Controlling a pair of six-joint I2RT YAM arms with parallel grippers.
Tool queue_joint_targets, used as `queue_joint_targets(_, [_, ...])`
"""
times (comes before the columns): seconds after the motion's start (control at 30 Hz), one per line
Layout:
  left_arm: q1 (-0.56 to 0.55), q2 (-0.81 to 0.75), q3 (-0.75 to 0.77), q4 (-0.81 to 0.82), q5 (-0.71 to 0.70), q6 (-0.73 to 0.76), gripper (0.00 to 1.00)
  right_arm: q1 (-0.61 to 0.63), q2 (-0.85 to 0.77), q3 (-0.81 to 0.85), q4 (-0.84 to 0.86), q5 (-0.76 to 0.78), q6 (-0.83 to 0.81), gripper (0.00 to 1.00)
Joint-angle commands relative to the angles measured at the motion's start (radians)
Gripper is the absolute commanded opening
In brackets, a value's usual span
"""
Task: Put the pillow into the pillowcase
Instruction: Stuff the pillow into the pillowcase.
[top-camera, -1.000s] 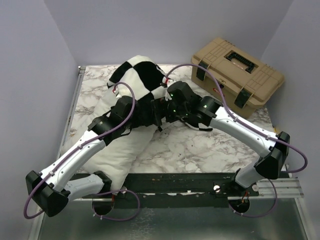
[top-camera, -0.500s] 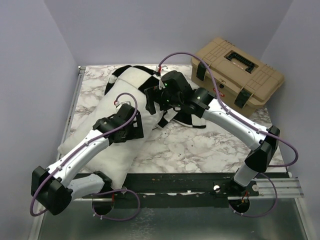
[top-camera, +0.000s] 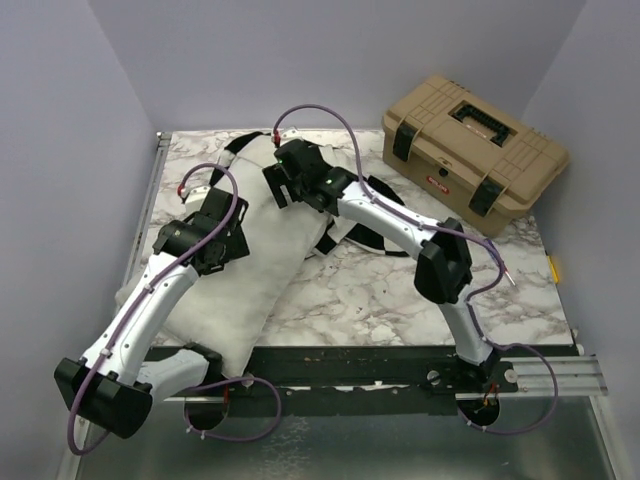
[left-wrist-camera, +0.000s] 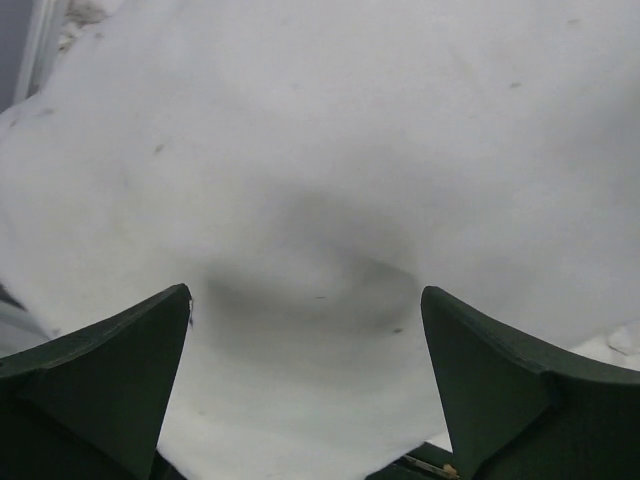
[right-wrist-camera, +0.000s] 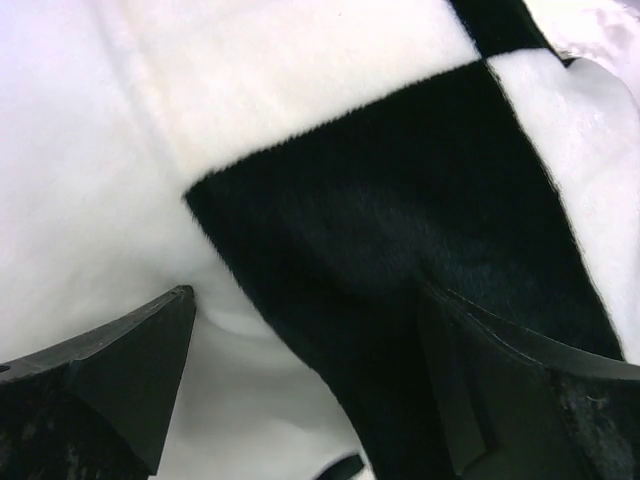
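Looking down, we see our left tool (left-wrist-camera: 305, 298) spread over the pillow (left-wrist-camera: 320, 140) — right tool (right-wrist-camera: 307, 295) spread over the pillowcase (right-wrist-camera: 400, 220).

The left arm stretches toward one o'clock, the left gripper (top-camera: 222, 238) facing down, jaws spread wide. The right arm reaches toward ten o'clock, the right gripper (top-camera: 282, 182) equally agape.
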Motion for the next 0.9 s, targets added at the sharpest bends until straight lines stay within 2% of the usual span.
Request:
queue_joint_targets(0.0, [0.092,-0.045,-0.076,-0.129,-0.076,-0.012,0.99,-0.021,0.133,0.180,0.013,0.218,-0.042,0.94])
queue_joint_targets(0.03, [0.114,-0.053,-0.108,-0.134,-0.064,-0.011,0.99,-0.032,0.147,0.206,0.008,0.213,-0.034,0.87])
queue_joint_targets(0.07, [0.128,-0.066,-0.135,-0.124,-0.042,-0.012,0.99,-0.047,0.150,0.214,0.009,0.184,-0.023,0.70])
queue_joint_targets(0.1, [0.144,-0.084,-0.160,-0.100,-0.001,0.004,0.97,-0.065,0.140,0.205,0.022,0.138,-0.012,0.50])
queue_joint_targets(0.13, [0.165,-0.090,-0.182,-0.063,0.039,0.013,0.93,-0.080,0.126,0.186,0.040,0.097,0.004,0.27])
queue_joint_targets(0.17, [0.195,-0.090,-0.209,-0.028,0.081,0.025,0.84,-0.097,0.108,0.156,0.058,0.051,0.017,0.13])
queue_joint_targets(0.2, [0.215,-0.086,-0.237,0.033,0.147,0.043,0.75,-0.112,0.094,0.140,0.067,0.004,0.025,0.03])
queue_joint_targets(0.23, [0.229,-0.084,-0.261,0.097,0.212,0.056,0.63,-0.122,0.083,0.131,0.067,-0.036,0.033,0.00])
queue_joint_targets(0.33, [0.233,-0.096,-0.310,0.285,0.370,0.039,0.05,-0.132,0.031,0.083,0.076,-0.271,0.000,0.00])
queue_joint_targets(0.37, [0.234,-0.103,-0.313,0.343,0.404,0.031,0.00,-0.131,0.001,0.055,0.080,-0.362,-0.007,0.00])
queue_joint_targets(0.5, [0.232,-0.131,-0.276,0.521,0.556,-0.005,0.00,-0.132,-0.114,-0.039,0.077,-0.739,0.023,0.00])
queue_joint_targets(0.63, [0.229,-0.129,-0.209,0.639,0.595,-0.081,0.00,-0.130,-0.227,-0.190,0.145,-1.108,0.150,0.00])
queue_joint_targets(0.73, [0.204,-0.088,-0.162,0.688,0.609,-0.113,0.00,-0.118,-0.330,-0.376,0.351,-1.289,0.329,0.00])
queue_joint_targets(0.87, [0.100,-0.023,-0.100,0.743,0.570,-0.133,0.00,-0.117,-0.434,-0.605,0.749,-1.441,0.636,0.00])
